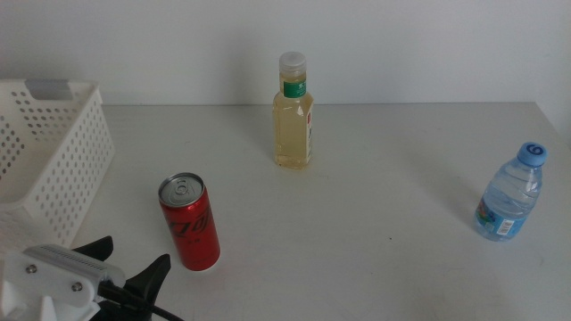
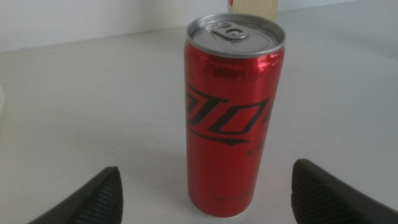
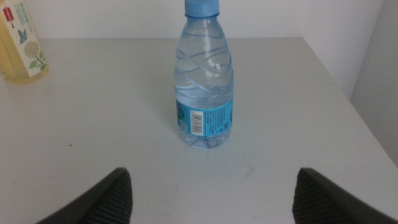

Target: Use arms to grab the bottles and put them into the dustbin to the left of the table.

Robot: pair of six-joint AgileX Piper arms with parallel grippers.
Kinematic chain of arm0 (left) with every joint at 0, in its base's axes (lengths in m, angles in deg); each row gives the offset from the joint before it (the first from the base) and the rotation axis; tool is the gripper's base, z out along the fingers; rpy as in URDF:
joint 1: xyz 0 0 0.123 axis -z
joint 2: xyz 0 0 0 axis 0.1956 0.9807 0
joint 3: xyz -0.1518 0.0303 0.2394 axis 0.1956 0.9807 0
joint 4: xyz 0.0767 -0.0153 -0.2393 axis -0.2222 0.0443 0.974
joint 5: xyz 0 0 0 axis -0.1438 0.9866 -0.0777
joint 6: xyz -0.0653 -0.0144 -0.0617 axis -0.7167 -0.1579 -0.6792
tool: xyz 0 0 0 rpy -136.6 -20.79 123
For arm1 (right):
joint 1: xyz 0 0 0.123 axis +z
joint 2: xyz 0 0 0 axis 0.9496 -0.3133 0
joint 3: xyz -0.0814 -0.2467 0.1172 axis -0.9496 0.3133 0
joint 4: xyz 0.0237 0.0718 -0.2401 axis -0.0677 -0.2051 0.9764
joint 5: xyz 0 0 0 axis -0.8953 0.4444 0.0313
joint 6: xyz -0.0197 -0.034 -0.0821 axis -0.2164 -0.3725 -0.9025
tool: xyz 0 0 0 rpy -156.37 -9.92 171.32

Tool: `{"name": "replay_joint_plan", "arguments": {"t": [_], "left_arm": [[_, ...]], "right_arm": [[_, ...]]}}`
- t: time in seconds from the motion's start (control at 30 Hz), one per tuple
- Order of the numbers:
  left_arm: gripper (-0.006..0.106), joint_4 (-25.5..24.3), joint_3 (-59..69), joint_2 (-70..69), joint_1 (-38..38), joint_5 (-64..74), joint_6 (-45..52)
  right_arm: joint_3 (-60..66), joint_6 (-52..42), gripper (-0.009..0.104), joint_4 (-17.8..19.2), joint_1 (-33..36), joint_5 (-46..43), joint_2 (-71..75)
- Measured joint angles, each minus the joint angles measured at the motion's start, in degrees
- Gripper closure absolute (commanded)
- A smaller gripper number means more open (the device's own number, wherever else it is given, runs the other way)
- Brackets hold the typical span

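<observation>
Red aluminium drink can (image 1: 189, 221) stands lower left — left gripper (image 1: 125, 267) gapes wide beside it, holding nothing — right gripper (image 3: 208, 193) likewise spread, empty-jawed.

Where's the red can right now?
The red can stands upright near the table's front left in the middle view, just right of the dustbin, ahead of the open left gripper.

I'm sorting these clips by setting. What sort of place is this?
Probably a lab or test bench for robot sorting: a plain off-white table against a bare wall, holding only a red can, two bottles and a white dustbin, with the left end effector open near the can.
</observation>
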Motion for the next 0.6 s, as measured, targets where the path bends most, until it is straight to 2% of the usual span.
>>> {"name": "replay_joint_plan", "arguments": {"t": [0.6], "left_arm": [[0.008, 1.1, -0.1, 1.6, 0.0, -5.1, -1.8]], "right_arm": [[0.0, 0.0, 0.029, 0.0, 0.0, 0.0, 0.0]]}}
